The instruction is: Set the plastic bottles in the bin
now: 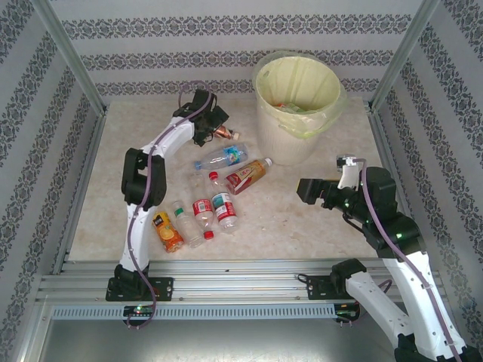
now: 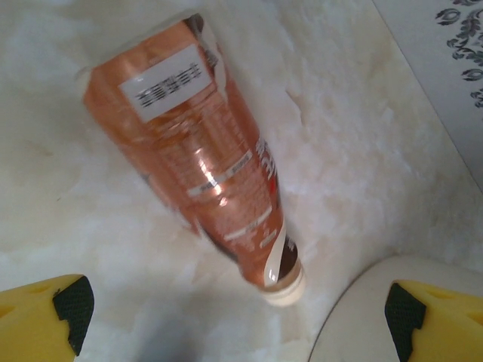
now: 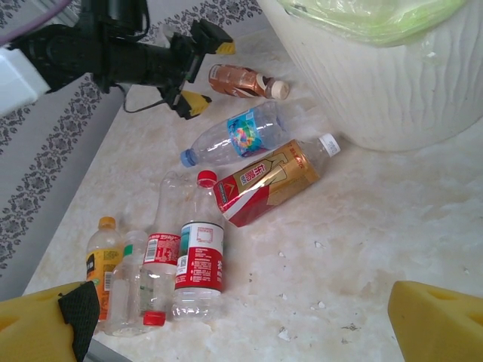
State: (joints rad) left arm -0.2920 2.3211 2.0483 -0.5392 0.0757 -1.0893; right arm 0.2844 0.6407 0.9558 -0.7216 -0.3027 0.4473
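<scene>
A brown-orange labelled bottle [image 2: 204,158] lies on the table with its cream cap [image 2: 285,290] toward the camera. My left gripper [image 2: 238,320] hovers open just over its base end without touching it; from above that gripper [image 1: 213,130] is at the back, beside the same bottle [image 1: 224,134]. The bin [image 1: 296,105], cream with a yellow-green liner, stands at the back right. A blue-labelled bottle [image 1: 223,157] and a red-gold bottle [image 1: 247,174] lie in front of it. My right gripper [image 1: 309,188] hangs open and empty, right of the bottles.
Several more bottles lie in a row near the front left: two red-labelled ones [image 3: 198,260] [image 3: 155,264], a clear one [image 3: 128,286] and an orange one [image 3: 102,260]. The bin's curved wall [image 2: 362,324] is close on the left gripper's right. Patterned walls enclose the table.
</scene>
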